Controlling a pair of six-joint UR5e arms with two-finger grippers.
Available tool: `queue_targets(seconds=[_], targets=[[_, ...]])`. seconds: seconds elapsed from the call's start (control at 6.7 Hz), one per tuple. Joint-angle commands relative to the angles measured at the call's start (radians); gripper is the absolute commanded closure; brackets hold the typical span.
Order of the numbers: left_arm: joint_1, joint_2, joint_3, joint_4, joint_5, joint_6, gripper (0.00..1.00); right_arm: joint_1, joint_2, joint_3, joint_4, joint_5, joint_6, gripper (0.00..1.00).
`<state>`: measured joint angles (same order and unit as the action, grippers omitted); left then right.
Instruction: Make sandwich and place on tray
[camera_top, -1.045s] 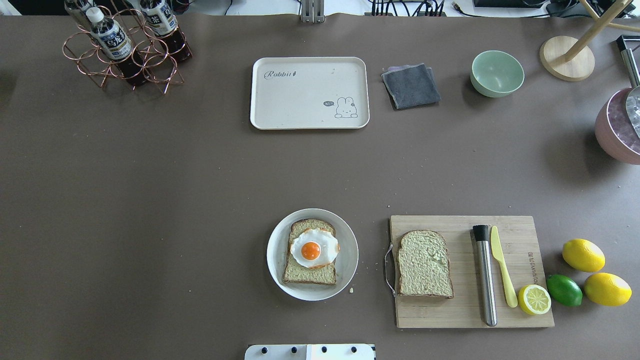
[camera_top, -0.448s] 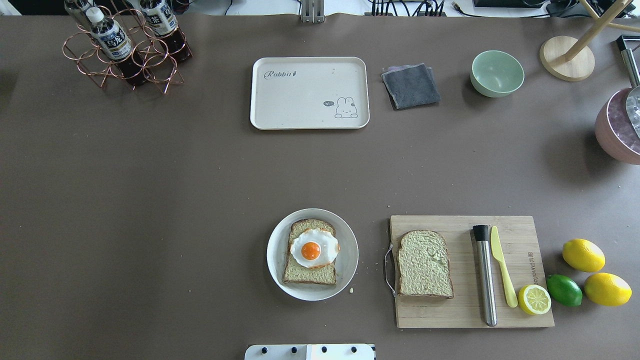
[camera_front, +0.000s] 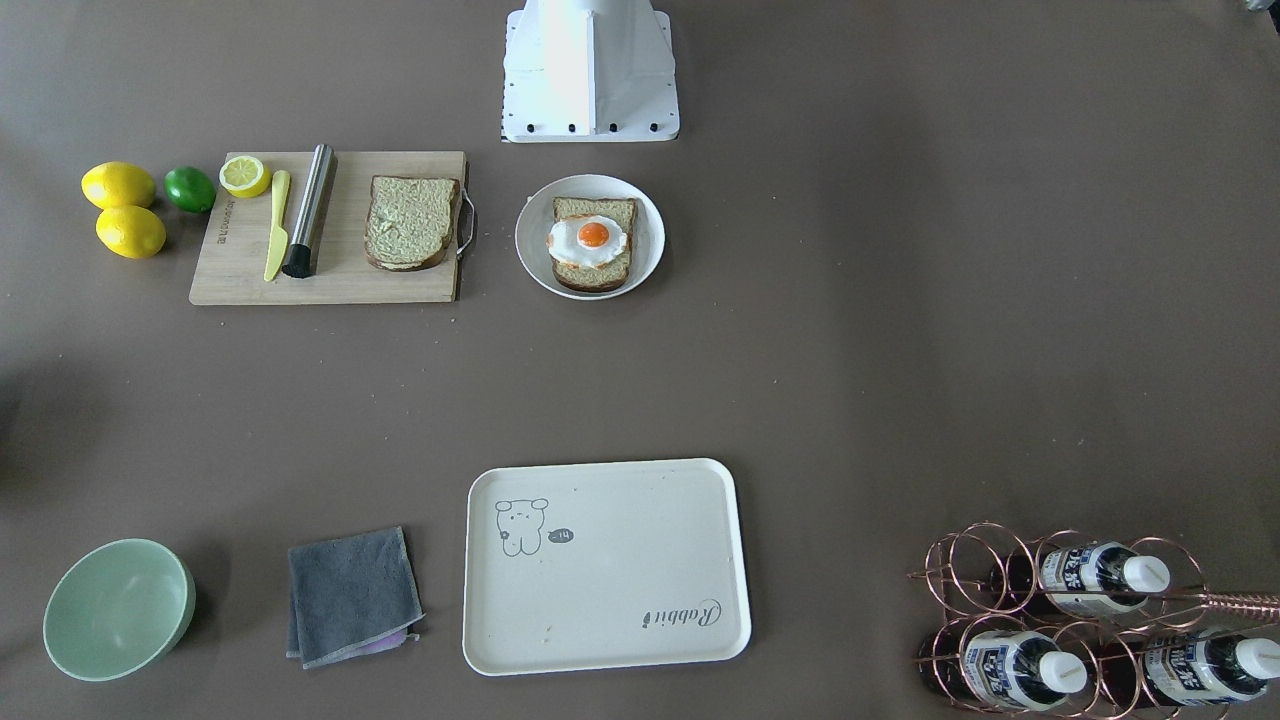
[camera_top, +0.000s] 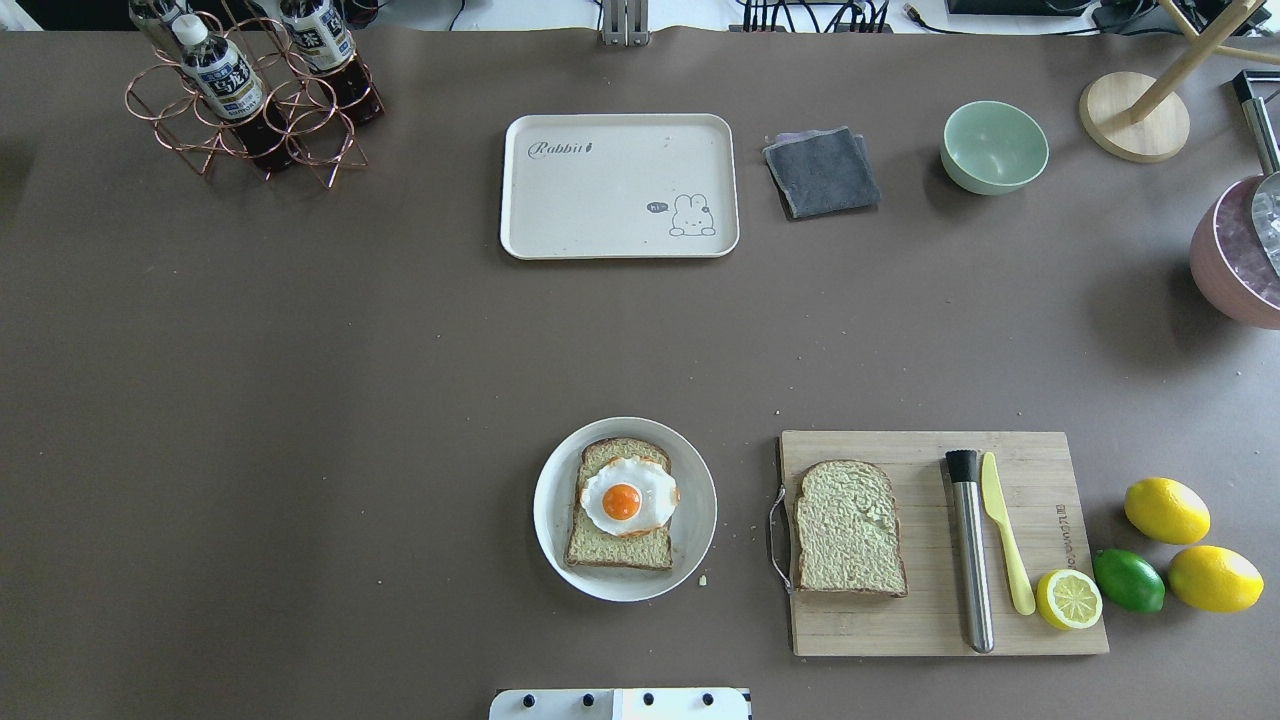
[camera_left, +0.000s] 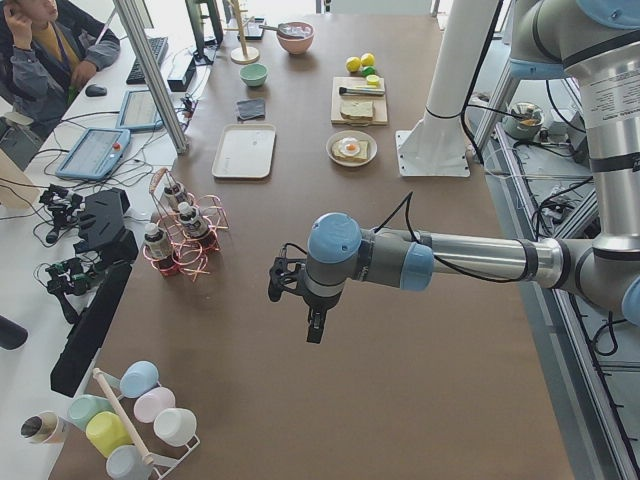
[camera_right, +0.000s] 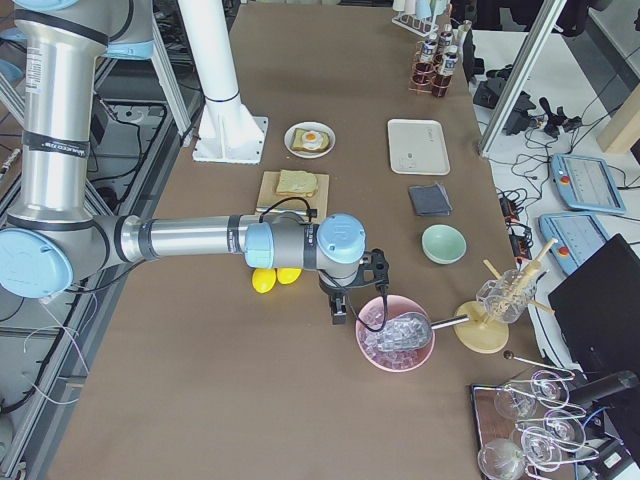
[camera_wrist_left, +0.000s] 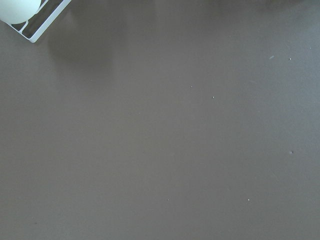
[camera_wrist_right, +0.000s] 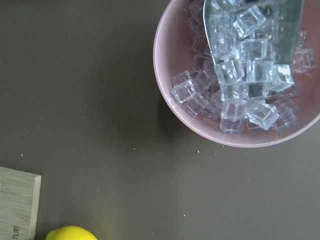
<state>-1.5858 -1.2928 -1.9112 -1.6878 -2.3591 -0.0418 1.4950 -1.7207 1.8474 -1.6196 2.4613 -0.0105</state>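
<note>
One bread slice (camera_top: 610, 545) lies on a round white plate (camera_top: 552, 540) with a fried egg (camera_top: 625, 497) on top. A second bread slice (camera_top: 848, 527) lies bare on the wooden cutting board (camera_top: 900, 630) to its right. The cream tray (camera_top: 618, 185) sits empty at the far middle of the table. My left gripper (camera_left: 312, 328) hangs over bare table far off to the left. My right gripper (camera_right: 340, 312) hangs beside a pink bowl of ice, far to the right. Both show only in the side views, so I cannot tell whether they are open or shut.
On the board lie a steel muddler (camera_top: 970, 550), a yellow knife (camera_top: 1003, 530) and a half lemon (camera_top: 1068, 598). Lemons and a lime (camera_top: 1128, 580) lie beside it. A grey cloth (camera_top: 822, 172), green bowl (camera_top: 994, 146), bottle rack (camera_top: 250, 95) and ice bowl (camera_wrist_right: 167, 55) line the table's edges.
</note>
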Motion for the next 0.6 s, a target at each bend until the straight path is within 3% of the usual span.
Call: queue_targets(seconds=[0.0,0.45], targets=[[0.001,0.004,-0.002,-0.003,0.0,-0.001,0.03,-0.131,0.006,0.068,0.088,-0.016,0.234,0.0],[0.001,0.009,-0.002,-0.007,-0.005,-0.001,0.03,-0.351,0.01,0.067,0.399,-0.028,0.693,0.02]])
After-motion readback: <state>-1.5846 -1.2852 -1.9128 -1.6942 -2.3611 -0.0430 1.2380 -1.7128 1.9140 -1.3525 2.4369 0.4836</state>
